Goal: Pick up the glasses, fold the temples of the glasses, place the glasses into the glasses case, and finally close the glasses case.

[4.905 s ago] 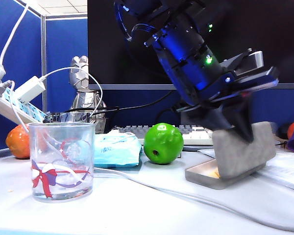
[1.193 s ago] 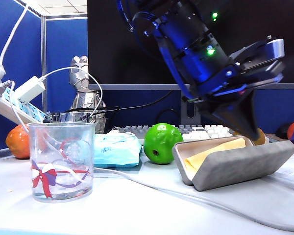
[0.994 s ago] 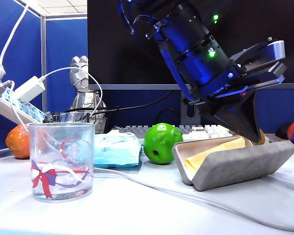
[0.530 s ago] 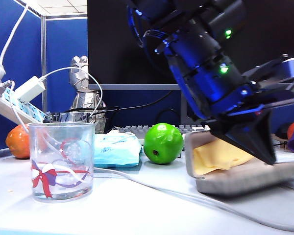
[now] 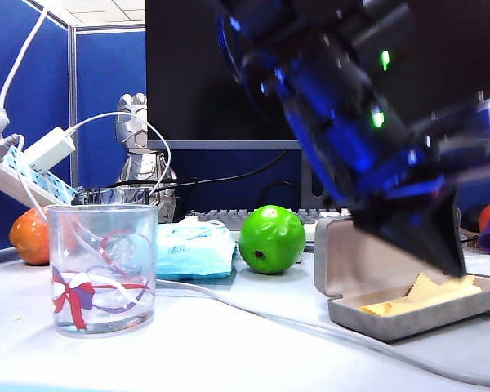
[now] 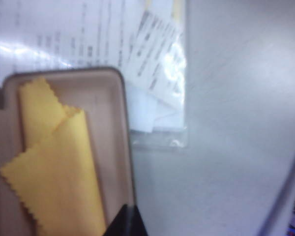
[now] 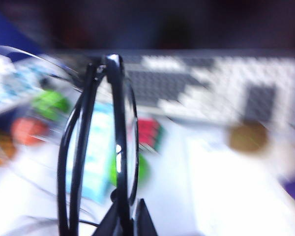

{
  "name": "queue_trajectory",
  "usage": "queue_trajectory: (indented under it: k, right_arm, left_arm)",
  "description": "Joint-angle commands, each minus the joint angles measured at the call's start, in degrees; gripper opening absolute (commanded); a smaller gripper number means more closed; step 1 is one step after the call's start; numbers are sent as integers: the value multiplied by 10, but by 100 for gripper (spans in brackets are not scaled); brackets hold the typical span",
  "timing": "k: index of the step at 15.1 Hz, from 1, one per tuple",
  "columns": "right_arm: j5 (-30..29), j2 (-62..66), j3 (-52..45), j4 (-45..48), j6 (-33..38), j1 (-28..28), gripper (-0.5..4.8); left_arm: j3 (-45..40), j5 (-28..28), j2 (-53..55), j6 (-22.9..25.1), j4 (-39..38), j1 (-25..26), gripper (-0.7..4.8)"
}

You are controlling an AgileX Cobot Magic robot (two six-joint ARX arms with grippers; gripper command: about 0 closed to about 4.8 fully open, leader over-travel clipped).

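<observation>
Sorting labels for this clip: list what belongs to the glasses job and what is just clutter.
Job: glasses in the shut right gripper; open glasses case; shut left gripper at its edge.
Clutter: drinking glass, green apple, tissue pack, keyboard, papers.

Grey glasses case [image 5: 392,286] lies open on the surface right of the green apple [image 5: 272,238], lid upright, yellow cloth [image 6: 54,172] in beige tray. Black-framed glasses [image 7: 101,142] w/ temples [image 7: 76,147] folded, held edge-on, well apart from case.
</observation>
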Motion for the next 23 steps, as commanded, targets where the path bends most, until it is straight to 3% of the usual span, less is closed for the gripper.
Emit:
queue_trajectory:
  k: [1, 6, 8, 10, 13, 16, 20, 23]
  right_arm:
    - [68, -2, 2, -59, -6, 0, -6]
    - [87, 1, 2, -150, 0, 0, -6]
    - [95, 15, 2, -222, 13, 0, -6]
    - [95, 19, -2, -233, -43, 2, -6]
    - [113, 20, -3, -233, -191, 5, -6]
    - [129, 20, -40, -234, -228, 5, -6]
    - [90, 20, -161, -234, -355, 32, -6]
    - [78, 20, -230, -233, -372, 53, -6]
  left_arm:
    - [2, 4, -45, -1, -6, -3, -5]
    - [3, -37, -141, 0, -49, -3, -5]
    - [3, -110, -189, 26, -64, -3, -5]
    - [3, -115, -210, 33, -76, 1, -5]
    - [3, -126, -226, 37, -89, 7, -5]
    - [3, -134, -233, 37, -107, 15, -5]
    - [2, -138, -233, 37, -120, 27, -5]
    - [2, -138, -233, 36, -122, 30, -5]
